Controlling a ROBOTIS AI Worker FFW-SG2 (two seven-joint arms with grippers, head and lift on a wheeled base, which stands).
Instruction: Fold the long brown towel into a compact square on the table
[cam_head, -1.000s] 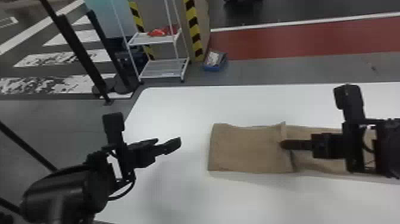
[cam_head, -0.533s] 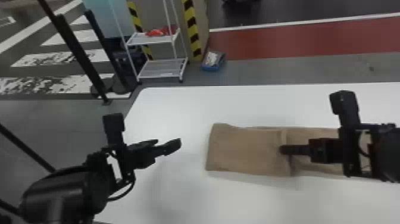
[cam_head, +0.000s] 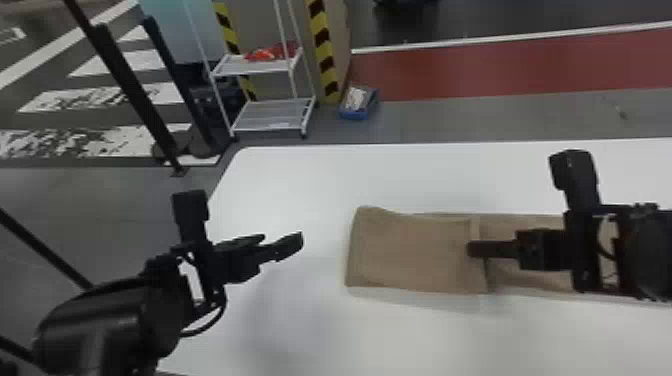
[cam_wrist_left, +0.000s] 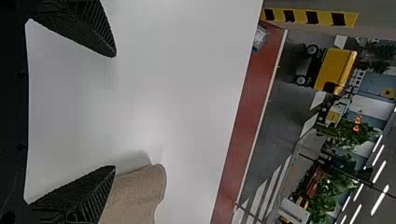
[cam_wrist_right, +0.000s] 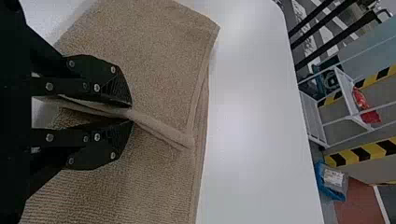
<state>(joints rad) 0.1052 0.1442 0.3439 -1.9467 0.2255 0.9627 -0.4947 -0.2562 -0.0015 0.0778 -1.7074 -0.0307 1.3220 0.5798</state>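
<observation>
Towel (cam_head: 505, 277) lies lengthwise on the table (cam_head: 300, 180), its left part doubled over toward the right and its right part running under our right arm. We have just loosed the top flap (cam_head: 415, 255) at its right edge, the cloth there bunched into a ridge (cam_wrist_right: 163, 133) and still between the right gripper's slightly parted fingers. Our left gripper (cam_wrist_left: 114, 112) is parted and empty, above the table just left of the towel. We judge this fold to be nearly laid, with at least one more needed for a compact square. What could spoil it is the letting go: if the cloth clings to the pads as we release, we could drag the flap back or leave the ridge standing, and the next fold would sit on a lump. We can't tell whether our pinch caught the lower layer too; if it did, pulling away would ruck both. The flap also sits slightly nearer than the layer beneath, which peeks out along the far side, so folding on without squaring it would carry that skew into a lopsided square. With nothing pressing the left bend, it might puff up or creep when we tug, so we'd do well to open wider gently and back off rightward before smoothing.
</observation>
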